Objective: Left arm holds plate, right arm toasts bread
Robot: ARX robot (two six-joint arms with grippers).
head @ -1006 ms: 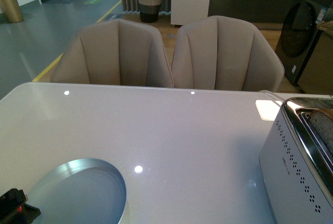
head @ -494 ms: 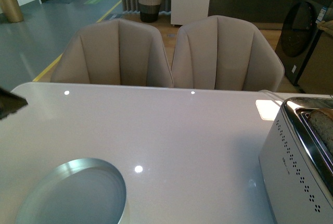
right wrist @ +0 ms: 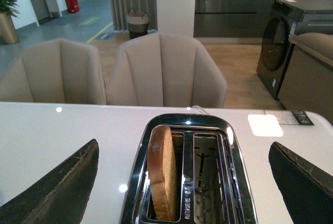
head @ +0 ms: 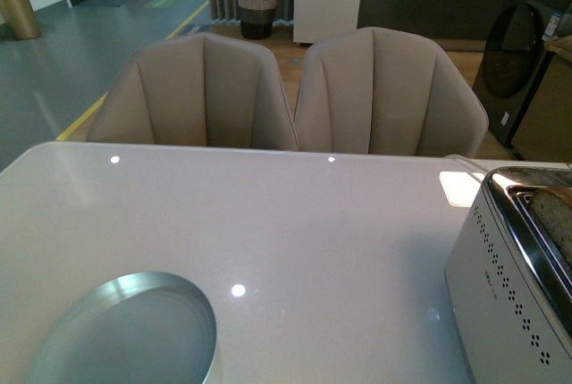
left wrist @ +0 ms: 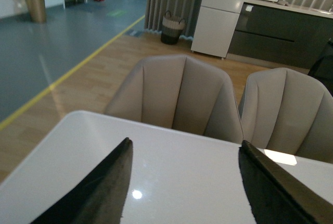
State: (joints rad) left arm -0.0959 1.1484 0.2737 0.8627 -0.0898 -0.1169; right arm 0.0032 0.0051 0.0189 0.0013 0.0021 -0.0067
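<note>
With both my left tool [left wrist: 182, 182] and right tool [right wrist: 182, 193] wide apart and empty, I should lift the bread [right wrist: 162, 174] straight from the toaster [right wrist: 187, 172] slot.

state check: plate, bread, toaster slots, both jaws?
Round pale blue-grey plate: bare, flat on the white table.
Brown bread slice: upright in one slot.
Chrome-topped white toaster: other slot unfilled.
Left gripper: jaws open, holding nothing.
Right gripper: jaws open, holding nothing.

We see the bread [right wrist: 162, 174] standing upright in one slot of the chrome toaster [right wrist: 188, 174], framed by our right end effector [right wrist: 184, 182], spread wide.
</note>
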